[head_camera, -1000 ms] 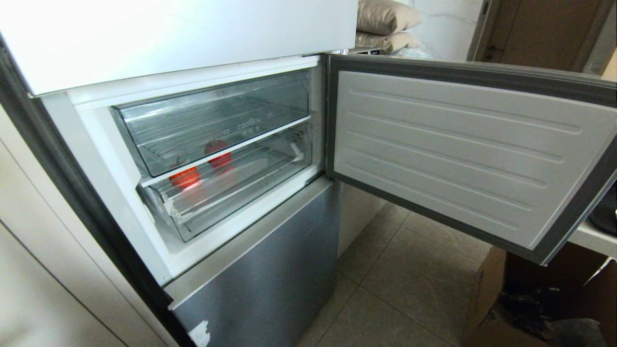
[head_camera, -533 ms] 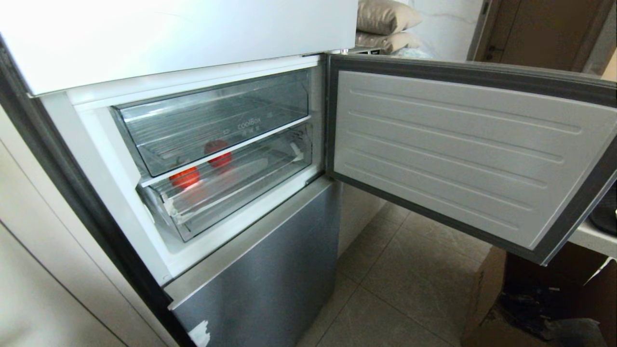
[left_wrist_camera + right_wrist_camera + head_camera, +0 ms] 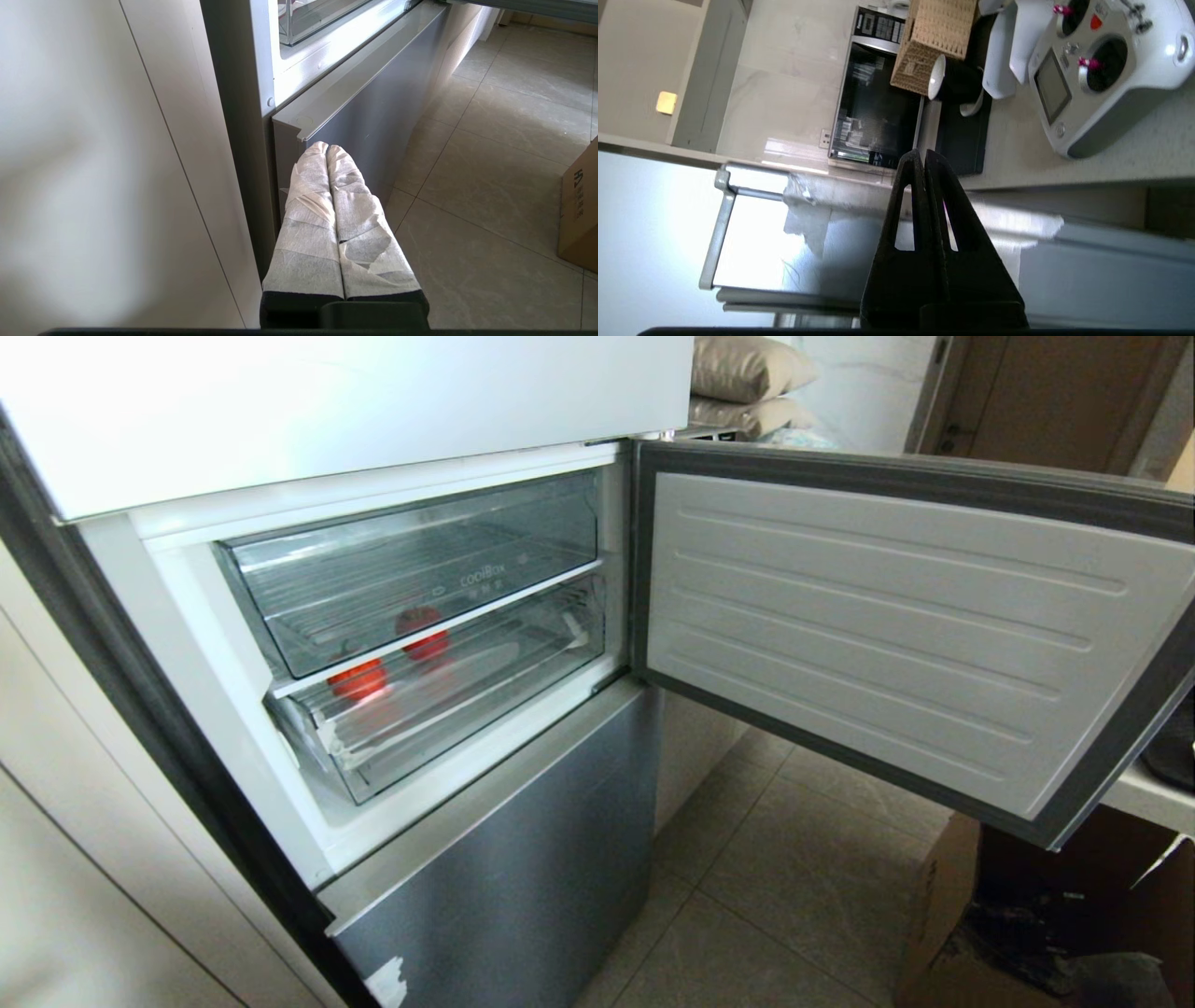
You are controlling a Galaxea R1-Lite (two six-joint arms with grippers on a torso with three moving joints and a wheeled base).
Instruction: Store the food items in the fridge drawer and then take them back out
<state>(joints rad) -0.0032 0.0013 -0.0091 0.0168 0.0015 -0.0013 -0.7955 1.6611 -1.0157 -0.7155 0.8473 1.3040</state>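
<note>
Two glossy red round food items show through the clear plastic in the head view. One (image 3: 358, 679) lies near the left front of the fridge drawer (image 3: 467, 705), the lower, shallow one with white tape at its front corner. The other (image 3: 425, 635) sits farther back, partly behind the white strip between the drawers. The drawer is pushed in. Neither arm is in the head view. My left gripper (image 3: 327, 148), wrapped in white tape, is shut and empty beside the fridge's lower grey door. My right gripper (image 3: 921, 156) is shut and empty, outside the open door, pointing toward a counter.
The compartment door (image 3: 896, 635) stands wide open to the right. A deeper lettered drawer (image 3: 411, 569) sits above. A cardboard box (image 3: 943, 896) is on the tiled floor. The counter holds a white remote controller (image 3: 1106, 70), a microwave (image 3: 873, 107) and a wicker basket (image 3: 934, 42).
</note>
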